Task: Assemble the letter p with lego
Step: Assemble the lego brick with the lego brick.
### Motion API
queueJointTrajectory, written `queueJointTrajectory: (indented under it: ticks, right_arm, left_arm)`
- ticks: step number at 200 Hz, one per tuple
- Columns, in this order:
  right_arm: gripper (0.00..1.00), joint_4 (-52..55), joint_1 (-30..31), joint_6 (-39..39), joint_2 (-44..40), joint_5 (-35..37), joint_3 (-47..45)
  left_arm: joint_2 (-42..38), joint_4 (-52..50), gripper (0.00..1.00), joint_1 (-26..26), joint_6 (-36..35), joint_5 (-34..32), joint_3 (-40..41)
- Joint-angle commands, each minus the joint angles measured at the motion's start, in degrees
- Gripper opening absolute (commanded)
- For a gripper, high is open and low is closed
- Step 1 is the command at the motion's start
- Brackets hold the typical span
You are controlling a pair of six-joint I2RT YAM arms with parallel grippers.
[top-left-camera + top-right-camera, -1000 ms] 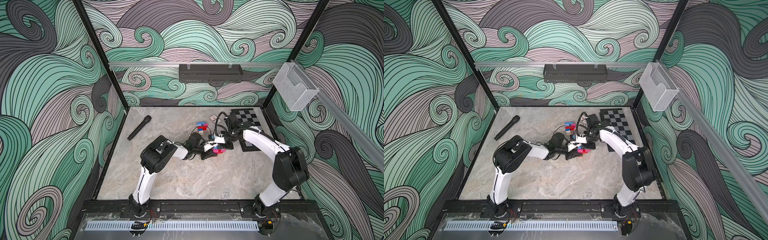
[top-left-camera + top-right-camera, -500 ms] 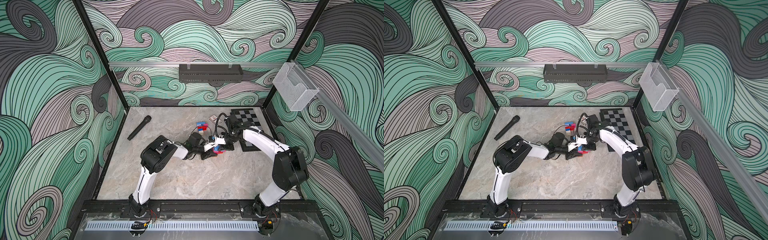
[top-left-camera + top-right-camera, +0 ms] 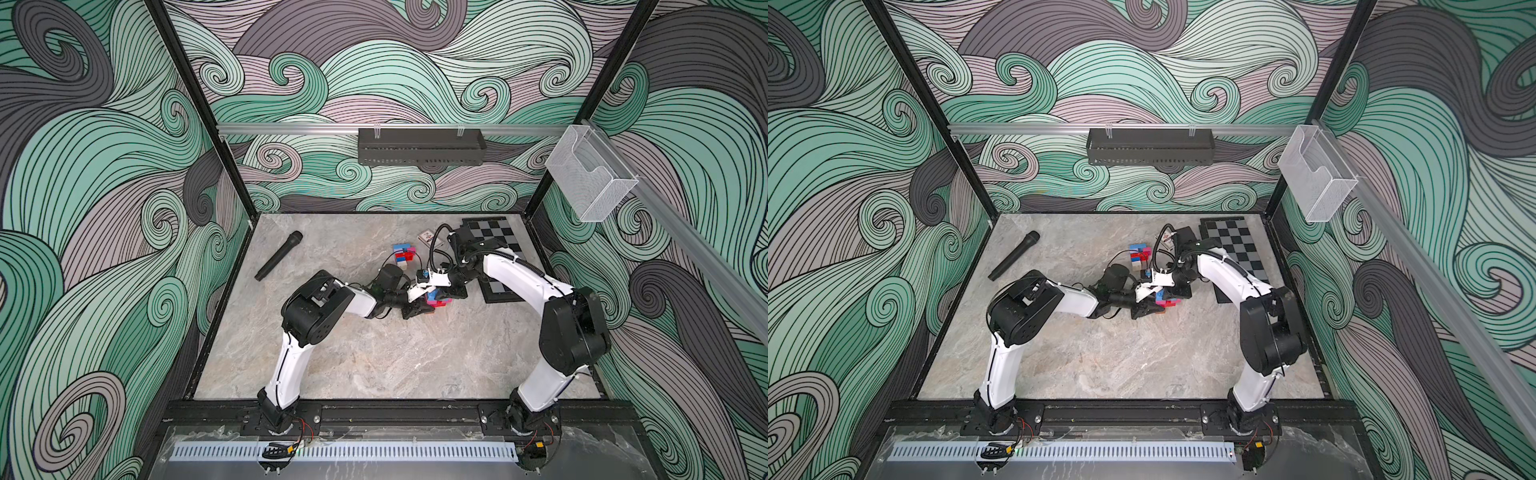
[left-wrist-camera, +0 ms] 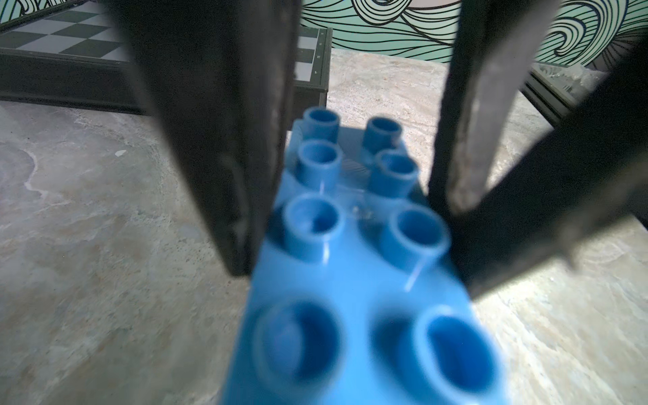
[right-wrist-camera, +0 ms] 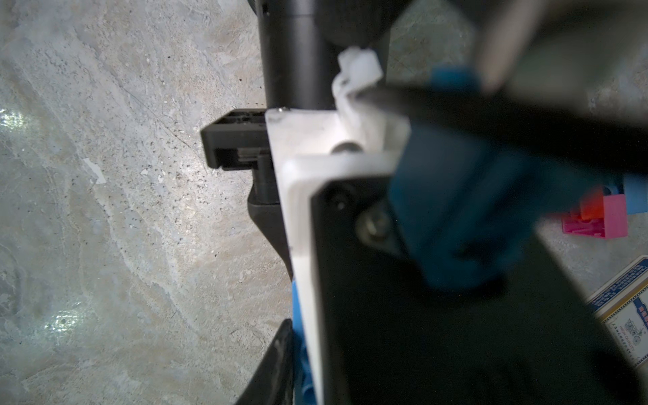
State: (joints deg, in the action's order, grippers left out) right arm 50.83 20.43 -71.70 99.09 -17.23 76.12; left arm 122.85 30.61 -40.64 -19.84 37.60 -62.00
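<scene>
progress: Partway, by my read. You have a small joined clump [image 3: 437, 300] of blue, pink and red lego at mid-desk, where the two arms meet. No p outline reads from it in both top views.
left to do: Stem and loop both look unbuilt. You have spare bricks [image 3: 404, 253] to add, blue, red, pink and pale, piled just far of the arms and apart from the clump.
left pincer [image 4: 347, 238]: Clamped on the blue brick [image 4: 354, 280], one finger on each long side. Check your left wrist view.
right pincer [image 3: 452, 290]: Fingers partly open, at the clump's right side. You cannot tell whether it pinches a brick, since its wrist view is mostly blur and a blue smear.
blue brick look: Oblong, two rows of four hollow studs, glossy, studs facing the wrist camera, long axis running along the fingers. Probably the clump's blue part.
lego location: Clump near the centre of the desk [image 3: 374, 365]; you cannot tell whether it is resting on it or just above. In the right wrist view a pink brick [image 5: 596, 221] lies on the desk with an orange brick [image 5: 592, 207] against it, near the card deck [image 5: 627, 308].
bystanders: microphone [image 3: 278, 255] far left, chessboard [image 3: 498, 237] far right. Neither belongs to your build.
</scene>
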Motion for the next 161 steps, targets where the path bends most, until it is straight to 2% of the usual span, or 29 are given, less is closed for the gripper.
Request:
queueJointTrajectory:
  ticks: [1, 161]
  right_arm:
    - [0.27, 0.16, 0.96, -1.51, 2.39, -4.82, -0.24]
    - [0.27, 0.93, 1.04, -3.23, 6.95, -2.25, -2.25]
  left_arm:
    - [7.11, -18.59, 0.0, -0.4, -0.47, -7.37, 3.2]
    - [7.3, -19.33, 0.0, -0.4, -0.56, -7.47, 2.85]
